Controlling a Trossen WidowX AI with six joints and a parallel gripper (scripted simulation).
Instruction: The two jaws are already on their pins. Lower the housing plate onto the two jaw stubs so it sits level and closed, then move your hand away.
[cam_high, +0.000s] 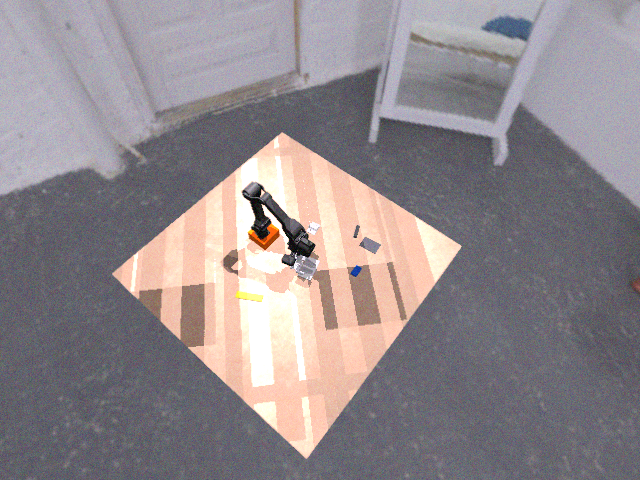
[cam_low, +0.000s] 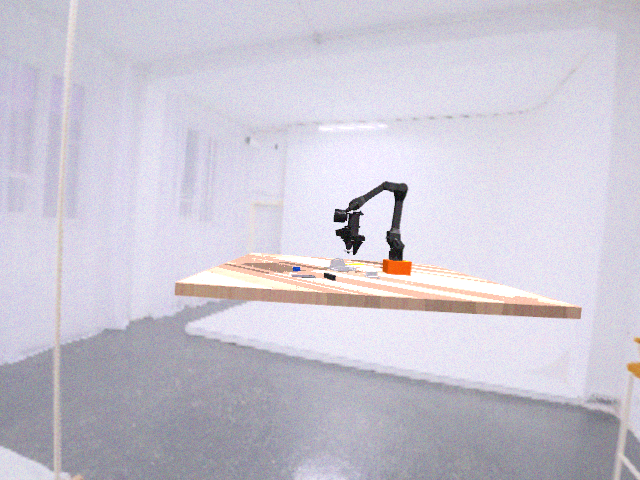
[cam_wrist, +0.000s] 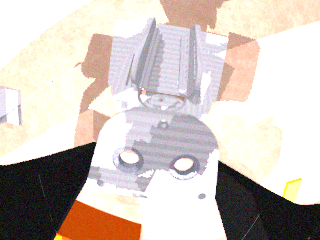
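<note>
Two holes show in the housing plate, held across its width in the gripper. Fingers wide, though not fully open, bearing on opposite edges; presumably this leaves the holes free for the stubs. Plate is raised above the surface, near the grey assembly. Judgement: align, then lower level.

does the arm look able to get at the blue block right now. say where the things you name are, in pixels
Probably not as things stand: the gripper (cam_low: 350, 250) (cam_wrist: 155, 158) is shut on the housing plate (cam_wrist: 165, 132), though nothing visible stands around the blue block (cam_high: 356, 270) (cam_low: 296, 268).
</note>
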